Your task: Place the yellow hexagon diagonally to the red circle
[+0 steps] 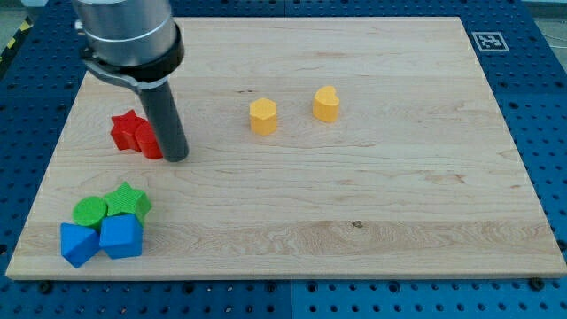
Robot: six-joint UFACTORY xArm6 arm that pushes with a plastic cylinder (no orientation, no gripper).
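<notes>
The yellow hexagon [262, 116] sits on the wooden board [354, 204], above the middle. A yellow heart-like block [326, 104] lies just to its right. A red block, seemingly the red circle [147, 140], lies at the view's left, touching a red star [127, 128] and partly hidden by my rod. My tip [175, 159] rests on the board right against the red circle's right side, well to the left of the yellow hexagon.
A cluster sits at the bottom left: a green circle [89, 211], a green star [130, 200] and two blue blocks [78, 245] [120, 237]. A marker tag [489, 41] is at the top right, off the board.
</notes>
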